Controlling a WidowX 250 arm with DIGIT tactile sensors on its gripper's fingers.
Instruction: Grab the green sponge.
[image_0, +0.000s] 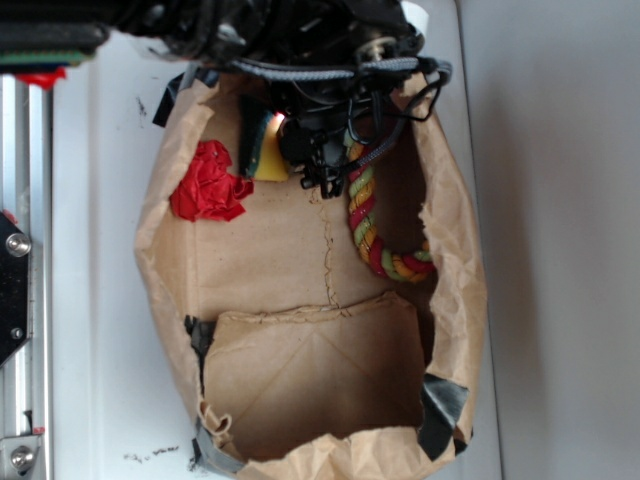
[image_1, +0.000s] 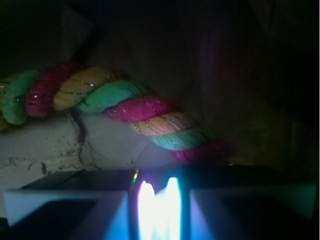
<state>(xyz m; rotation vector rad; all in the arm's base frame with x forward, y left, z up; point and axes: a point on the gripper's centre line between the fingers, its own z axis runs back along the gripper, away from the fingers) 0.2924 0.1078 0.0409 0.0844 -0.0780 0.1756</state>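
White tabletop (image_0: 110, 300) bearing an open brown paper bag (image_0: 300, 370) with its sides standing up, a red crumpled ball (image_0: 208, 184) at its far left and a red, yellow and green twisted rope (image_0: 368, 215) curving down its right side. Reaching in from the far edge, pitched steeply down, gripper (image_0: 300, 150) low over the bag's far end between ball and rope. Touching or just beside the green sponge (image_0: 262, 148) on its left, dark green layer leftmost; fingers' state impossible to tell, with only glare between them in the wrist view.
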